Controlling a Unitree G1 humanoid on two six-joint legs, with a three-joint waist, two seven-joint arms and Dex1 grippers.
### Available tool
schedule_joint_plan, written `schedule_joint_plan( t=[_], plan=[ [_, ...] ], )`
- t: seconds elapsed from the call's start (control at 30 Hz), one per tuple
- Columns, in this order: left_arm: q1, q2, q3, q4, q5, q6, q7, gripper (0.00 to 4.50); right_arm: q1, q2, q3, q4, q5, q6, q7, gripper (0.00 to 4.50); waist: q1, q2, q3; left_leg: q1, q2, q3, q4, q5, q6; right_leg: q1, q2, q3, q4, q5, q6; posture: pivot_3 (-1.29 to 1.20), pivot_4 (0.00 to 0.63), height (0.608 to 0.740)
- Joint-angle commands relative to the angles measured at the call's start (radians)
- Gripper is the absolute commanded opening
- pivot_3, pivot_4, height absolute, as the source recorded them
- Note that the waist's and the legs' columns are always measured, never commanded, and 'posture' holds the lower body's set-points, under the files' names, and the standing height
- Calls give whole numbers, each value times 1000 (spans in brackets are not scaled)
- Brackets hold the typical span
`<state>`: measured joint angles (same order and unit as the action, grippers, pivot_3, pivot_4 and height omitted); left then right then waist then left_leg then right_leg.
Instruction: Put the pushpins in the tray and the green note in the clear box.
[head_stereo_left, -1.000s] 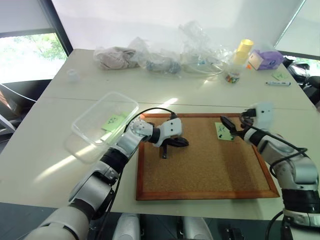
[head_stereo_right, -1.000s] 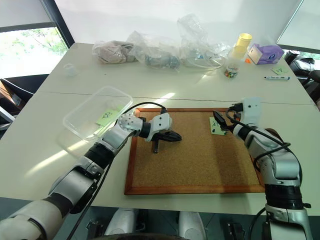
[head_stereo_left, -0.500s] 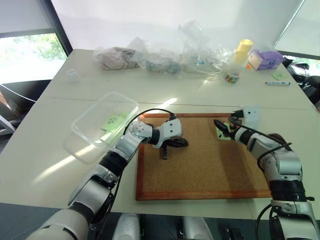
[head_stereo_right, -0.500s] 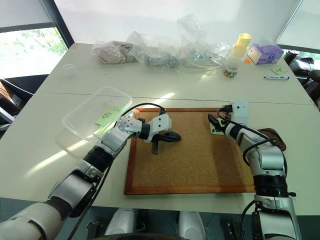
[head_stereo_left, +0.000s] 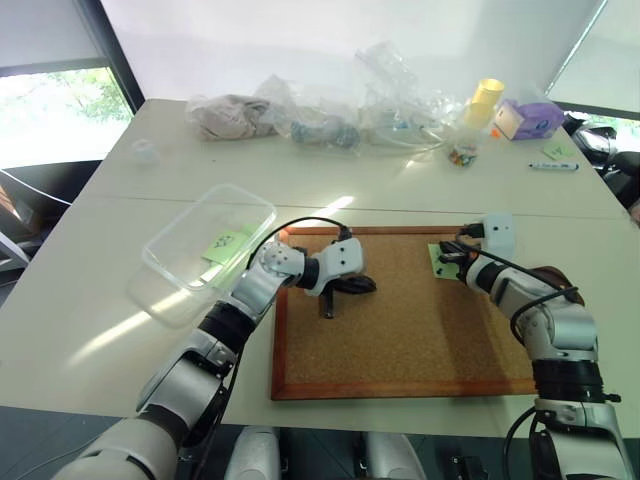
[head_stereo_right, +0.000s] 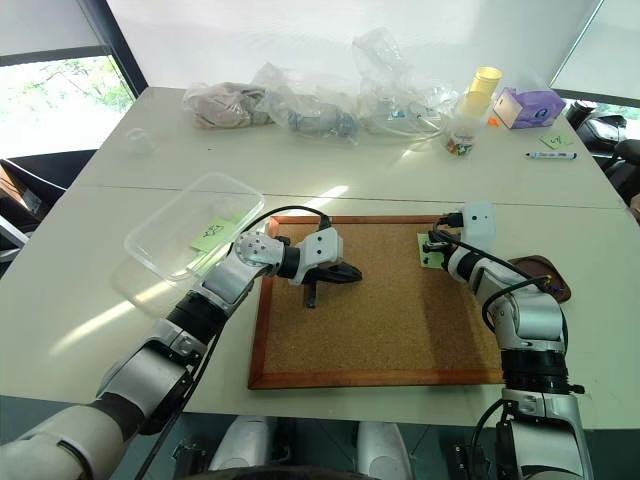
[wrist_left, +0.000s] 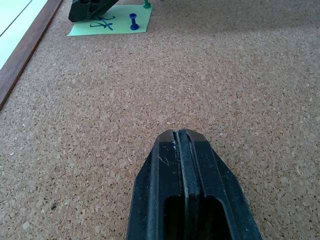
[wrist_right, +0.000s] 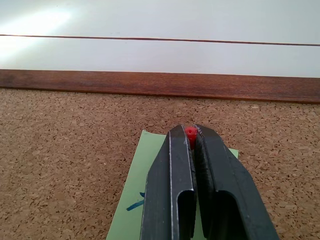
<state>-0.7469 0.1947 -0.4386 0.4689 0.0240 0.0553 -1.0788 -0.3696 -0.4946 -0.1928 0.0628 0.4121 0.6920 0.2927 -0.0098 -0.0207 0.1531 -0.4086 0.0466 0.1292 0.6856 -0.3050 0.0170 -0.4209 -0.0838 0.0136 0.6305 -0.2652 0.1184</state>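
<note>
Now the right gripper (wrist_right: 190, 137), open a second ago, is pinching a red pushpin (wrist_right: 190, 132) on the green note (wrist_right: 131, 205) near the corkboard's (head_stereo_left: 420, 340) far edge, probably readying extraction, while the left gripper (wrist_left: 180, 137) is idling clenched empty mid-board.

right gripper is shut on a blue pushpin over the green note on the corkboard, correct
Not quite: the pin pinched in the right gripper is a red pushpin, as the right wrist view shows. The blue pushpin stands free in the green note in the left wrist view. The rest holds: the gripper is shut, over the note on the corkboard.
</note>
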Motion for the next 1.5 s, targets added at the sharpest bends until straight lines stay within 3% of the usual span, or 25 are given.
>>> schedule_joint_plan(
  t=[0.03, 0.37, 1.5],
  plan=[
    [17, -6, -28, 16, 29, 1, -2, 0, -12, -1, -41, -26, -7, -30, -4, 28, 0, 0, 0, 0, 0, 0, 0, 0, 0, 0, 0, 0, 0, 0, 0, 0, 150, 740],
    [77, 39, -94, -78, 36, 93, -116, 0, -5, -2, -55, -34, -44, -114, -16, 28, -2, 1, -1, 0, 0, 0, 0, 0, 0, 0, 0, 0, 0, 0, 0, 0, 150, 740],
    [81, 31, -86, -101, 36, 122, -108, 0, 20, 42, -115, -52, -42, -196, -21, 28, 0, 5, -3, 1, 0, 2, 0, 1, -1, 1, 1, -1, 0, 0, 1, 0, 150, 740]
  ],
)
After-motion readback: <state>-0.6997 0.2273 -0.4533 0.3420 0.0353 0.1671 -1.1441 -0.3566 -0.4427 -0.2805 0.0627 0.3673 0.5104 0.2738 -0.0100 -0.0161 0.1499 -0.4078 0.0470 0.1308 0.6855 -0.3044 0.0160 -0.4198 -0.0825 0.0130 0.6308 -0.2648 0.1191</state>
